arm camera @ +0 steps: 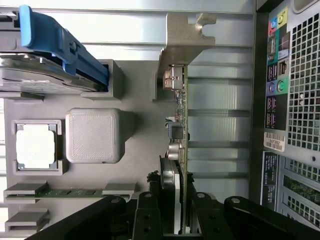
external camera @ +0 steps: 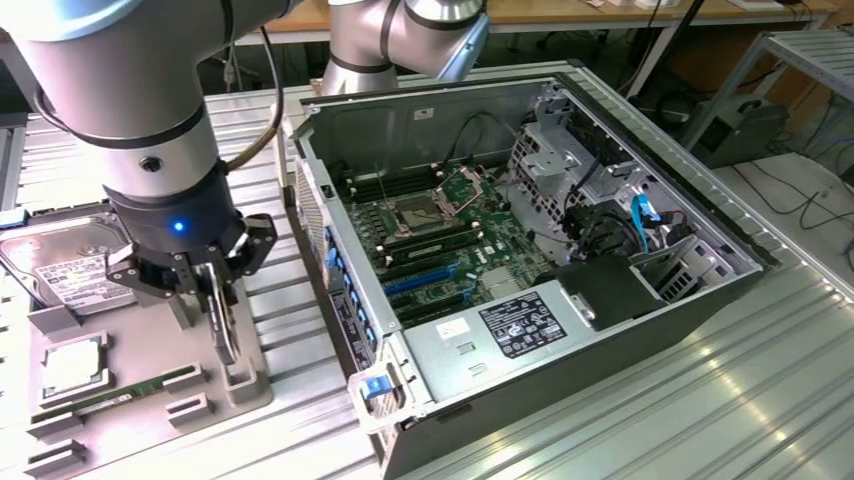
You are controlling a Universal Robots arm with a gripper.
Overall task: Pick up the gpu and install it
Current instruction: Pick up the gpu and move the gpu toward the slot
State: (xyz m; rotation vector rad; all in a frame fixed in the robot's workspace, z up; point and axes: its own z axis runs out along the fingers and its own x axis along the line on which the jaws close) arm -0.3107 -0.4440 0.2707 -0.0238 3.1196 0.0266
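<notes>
Gripper [external camera: 211,295] jaws stand narrow, closed on the two faces of the gpu [external camera: 230,335] at about eight o'clock in the exterior view. In the wrist view the black fingers [arm camera: 150,215] flank the card edge-on, with the gripper [arm camera: 175,200] around the end that carries a round silver fan. The gpu [arm camera: 181,115] stands upright on its long edge over the grey tray [external camera: 134,330] – green board, and a pale metal bracket at the end away from the fingers. Whether its lower edge sits in the tray's slot or has cleared it cannot be told.

From the card, a hard drive [external camera: 60,265] with a white label lies at ten o'clock, a square processor [external camera: 74,368] at eight o'clock and a narrow memory stick [external camera: 127,393] at seven o'clock, all on the same tray [arm camera: 140,165]. At three o'clock from the tray lies the open computer case [external camera: 694,300] on the slatted metal table [external camera: 721,400] – its motherboard [external camera: 454,240] exposed, blue slots [external camera: 427,275] near the side facing the tray.
</notes>
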